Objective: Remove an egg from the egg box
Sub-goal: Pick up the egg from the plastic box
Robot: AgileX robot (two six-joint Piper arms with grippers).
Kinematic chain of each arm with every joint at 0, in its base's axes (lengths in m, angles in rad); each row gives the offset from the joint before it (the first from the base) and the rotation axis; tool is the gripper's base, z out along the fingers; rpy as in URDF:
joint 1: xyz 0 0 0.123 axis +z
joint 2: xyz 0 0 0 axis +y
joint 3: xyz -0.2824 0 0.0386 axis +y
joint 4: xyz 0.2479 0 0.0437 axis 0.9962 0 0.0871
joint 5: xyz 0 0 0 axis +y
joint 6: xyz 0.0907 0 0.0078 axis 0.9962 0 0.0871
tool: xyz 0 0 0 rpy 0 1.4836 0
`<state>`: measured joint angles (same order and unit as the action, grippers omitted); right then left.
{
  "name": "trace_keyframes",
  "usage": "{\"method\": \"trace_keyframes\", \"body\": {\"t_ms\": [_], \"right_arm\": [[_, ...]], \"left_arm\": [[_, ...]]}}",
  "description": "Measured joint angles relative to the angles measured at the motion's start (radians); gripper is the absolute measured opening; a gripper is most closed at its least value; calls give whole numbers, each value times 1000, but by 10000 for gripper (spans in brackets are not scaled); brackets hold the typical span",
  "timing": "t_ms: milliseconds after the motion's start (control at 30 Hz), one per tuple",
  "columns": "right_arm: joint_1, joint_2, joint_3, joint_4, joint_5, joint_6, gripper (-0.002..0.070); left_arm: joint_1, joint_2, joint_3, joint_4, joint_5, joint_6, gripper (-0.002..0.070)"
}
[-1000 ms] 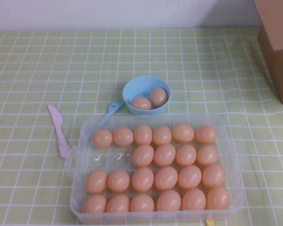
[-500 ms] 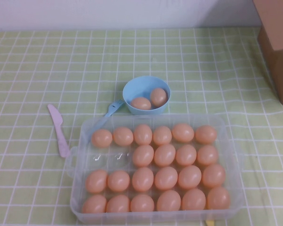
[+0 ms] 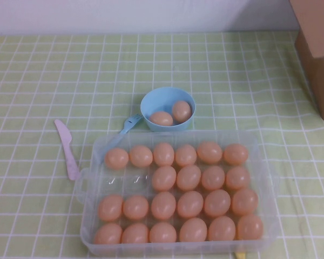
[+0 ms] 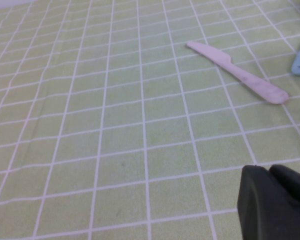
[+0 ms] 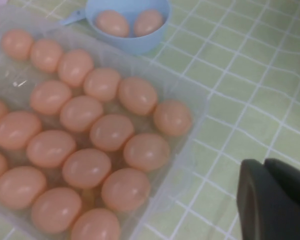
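Right tool (image 5: 275, 200) hangs off the box's right edge above bare cloth, pressed together, holding nothing. Left tool (image 4: 277, 202) sits over open worktop (image 3: 227, 70) near the one pink plastic knife (image 3: 67, 148); it is pressed shut. Clear plastic egg box (image 3: 89, 216) holds twenty-two peach-orange eggs (image 3: 190, 204), two cups vacant. Small light-blue bowl (image 3: 151, 102) behind it holds two more. One blue fork (image 3: 129, 123), one brown cardboard box (image 3: 318, 48).
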<state>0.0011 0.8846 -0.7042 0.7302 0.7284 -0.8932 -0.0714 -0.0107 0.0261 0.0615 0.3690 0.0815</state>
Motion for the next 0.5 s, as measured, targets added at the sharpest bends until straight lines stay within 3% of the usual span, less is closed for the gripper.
{"method": "trace_keyframes", "body": {"t_ms": [167, 367, 500], "right_arm": [[96, 173, -184, -139, 147, 1, -17], [258, 392, -341, -396, 295, 124, -17], [326, 512, -418, -459, 335, 169, -17]], "left_arm": [[0, 0, 0, 0, 0, 0, -5], [0, 0, 0, 0, 0, 0, -5], [0, 0, 0, 0, 0, 0, -5]]}}
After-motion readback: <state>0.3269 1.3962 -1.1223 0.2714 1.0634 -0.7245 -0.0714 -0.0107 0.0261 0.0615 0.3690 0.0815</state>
